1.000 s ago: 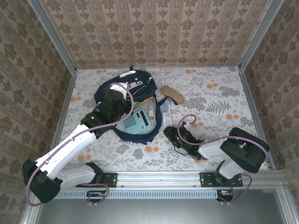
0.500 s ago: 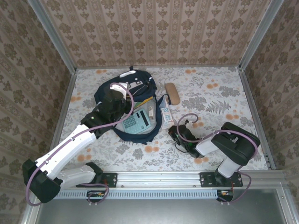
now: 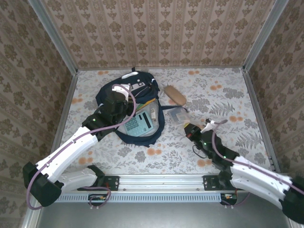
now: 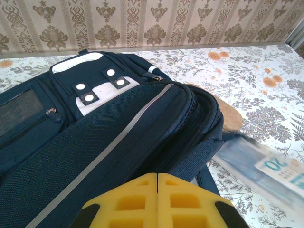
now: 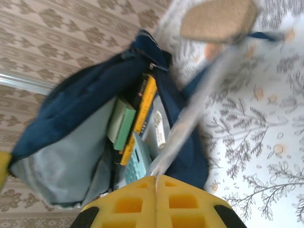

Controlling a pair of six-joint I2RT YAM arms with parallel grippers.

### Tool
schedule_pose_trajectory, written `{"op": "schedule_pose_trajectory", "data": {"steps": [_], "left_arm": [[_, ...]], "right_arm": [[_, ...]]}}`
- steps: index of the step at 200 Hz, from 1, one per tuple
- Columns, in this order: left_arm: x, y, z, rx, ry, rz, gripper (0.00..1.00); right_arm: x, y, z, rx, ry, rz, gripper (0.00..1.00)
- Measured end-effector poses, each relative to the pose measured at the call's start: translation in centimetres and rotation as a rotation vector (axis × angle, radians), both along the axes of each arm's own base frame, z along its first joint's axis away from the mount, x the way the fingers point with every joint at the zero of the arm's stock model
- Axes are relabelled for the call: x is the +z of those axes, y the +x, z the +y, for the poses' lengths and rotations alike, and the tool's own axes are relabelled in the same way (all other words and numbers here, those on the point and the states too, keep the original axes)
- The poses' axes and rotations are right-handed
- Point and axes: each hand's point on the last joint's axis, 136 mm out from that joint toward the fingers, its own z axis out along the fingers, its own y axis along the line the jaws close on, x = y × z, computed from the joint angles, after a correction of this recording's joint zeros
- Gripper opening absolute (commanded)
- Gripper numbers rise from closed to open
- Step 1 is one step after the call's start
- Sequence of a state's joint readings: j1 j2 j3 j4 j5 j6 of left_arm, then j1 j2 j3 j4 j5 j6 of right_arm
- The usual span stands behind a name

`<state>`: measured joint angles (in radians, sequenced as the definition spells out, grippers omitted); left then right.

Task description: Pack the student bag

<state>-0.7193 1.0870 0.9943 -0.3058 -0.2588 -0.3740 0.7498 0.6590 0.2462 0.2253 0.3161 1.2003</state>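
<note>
packet (image 3: 175,114) shifted right, pinched in right jaws | student bag (image 3: 142,87) left of them

Floral-print tabletop (image 3: 228,90), beige damask wallpaper (image 3: 156,28), metal corner posts (image 3: 53,34)
</note>
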Motion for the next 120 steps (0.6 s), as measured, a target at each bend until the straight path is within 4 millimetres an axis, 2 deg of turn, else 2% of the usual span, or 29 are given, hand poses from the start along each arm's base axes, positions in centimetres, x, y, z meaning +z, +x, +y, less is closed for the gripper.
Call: {"op": "schedule_pose_trajectory", "data": {"steps": [27, 53, 85, 99, 120], "left_arm": [[0.0, 0.0, 0.0, 0.000, 0.000, 0.000, 0.00], [0.0, 0.0, 0.0, -0.001, 0.000, 0.000, 0.00], [0.0, 0.0, -0.1, -0.004, -0.001, 0.001, 0.00], [0.0, 0.0, -0.1, -0.004, -0.001, 0.002, 0.00], [0.0, -0.1, -0.1, -0.007, -0.003, 0.002, 0.00]], "right_arm": [[1.7, -1.2, -2.1, -0.004, -0.028, -0.067, 0.00], [1.0, -1.6, -2.1, 0.033, -0.095, -0.055, 0.00], [0.5, -1.4, 0.0, 0.135, -0.170, -0.014, 0.00], [1.4, -1.0, 1.3, 0.185, -0.178, -0.016, 0.00], [3.8, -0.2, 3.8, 0.269, -0.164, -0.045, 0.00]]}}
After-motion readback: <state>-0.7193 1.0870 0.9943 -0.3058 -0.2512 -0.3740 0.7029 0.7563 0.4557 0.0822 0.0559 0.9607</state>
